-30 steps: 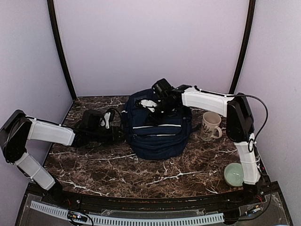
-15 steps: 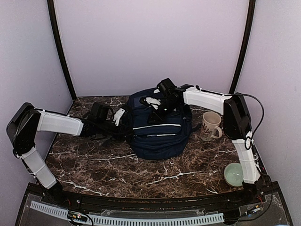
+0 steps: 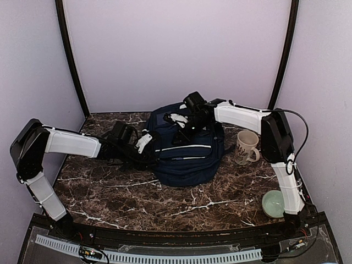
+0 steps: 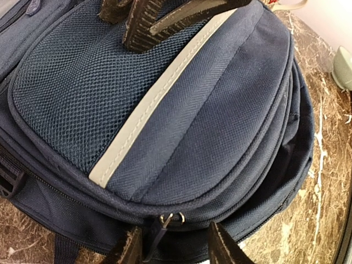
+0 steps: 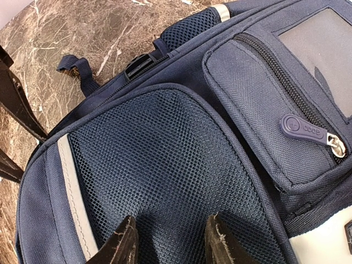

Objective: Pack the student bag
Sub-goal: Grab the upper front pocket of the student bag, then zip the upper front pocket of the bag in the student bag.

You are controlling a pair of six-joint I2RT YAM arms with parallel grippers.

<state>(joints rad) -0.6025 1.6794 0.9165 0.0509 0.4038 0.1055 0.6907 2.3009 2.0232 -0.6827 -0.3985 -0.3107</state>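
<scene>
Two grippers work at one soft, bulky thing: the student bag (image 3: 184, 154) lies flat on its back in the middle of the marble table (image 3: 110, 192), front panel up, between the arms and nearer the back wall. The left gripper (image 4: 175, 247) is at the bag's left edge with its jaws apart, and a small metal zip pull (image 4: 171, 219) sits just above the gap between them, not yet pinched. The right gripper (image 5: 171, 239) hangs over the upper part of the front, its fingers also spread, pointing down at the mesh pocket (image 5: 165, 159) and holding nothing. A mug (image 3: 246, 147) stands just beside the bag on the right, and a pale green bowl (image 3: 273, 203) sits nearer the right arm's base. The bag looks like limp woven fabric that will sag, fold and drag rather than lift as one piece. Its panels bulge, and the grey reflective stripe (image 4: 159, 104) curves with them. A broad fabric face gives the fingers little to bite on, so the better holds are probably small, firm features: the zip pull for opening a compartment, or the webbing loop (image 5: 82, 69) near the top for lifting. Pulling a zip on something this soft likely needs the other gripper to press or pinch the fabric nearby, or the whole bag may slide over the smooth stone.
</scene>
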